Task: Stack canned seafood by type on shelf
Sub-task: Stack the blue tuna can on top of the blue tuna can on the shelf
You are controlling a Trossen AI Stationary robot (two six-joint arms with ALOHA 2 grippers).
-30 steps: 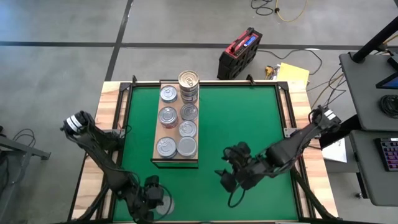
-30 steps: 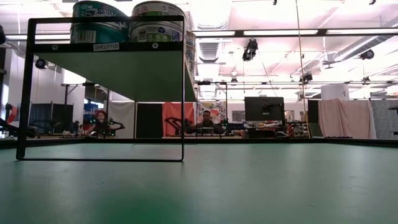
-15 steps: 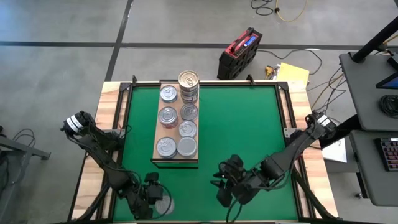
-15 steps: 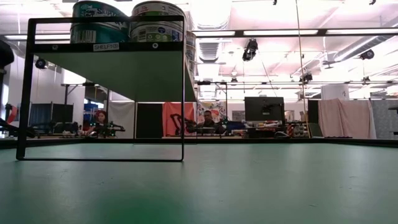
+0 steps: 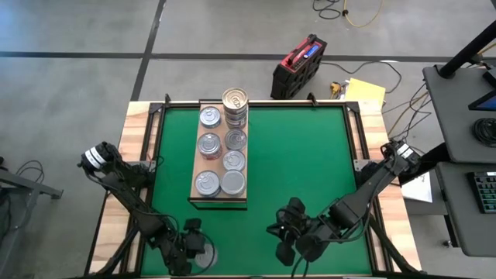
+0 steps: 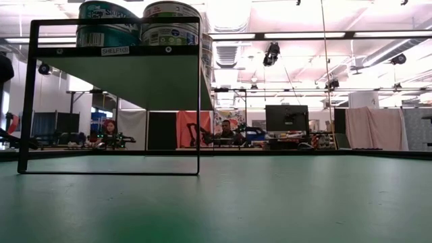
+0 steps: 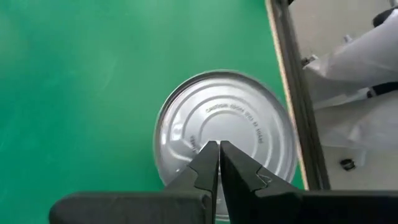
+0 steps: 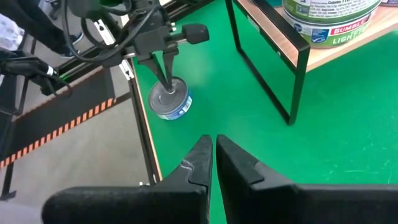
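R gripper (image 5: 284, 249) closed empty, pulled nearer front edge.

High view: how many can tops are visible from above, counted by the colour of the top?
Gold-topped can: 1
Silver-topped cans on the shelf: 6
Silver-topped can on the green mat: 1
Total: 8 tops visible; any cans hidden under the stacks are not counted.

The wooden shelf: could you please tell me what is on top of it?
The shelf carries silver-lidded tins in two rows, with a taller stack topped by a gold-lidded tin at its far end. How many tins lie beneath each visible lid is hidden from above.
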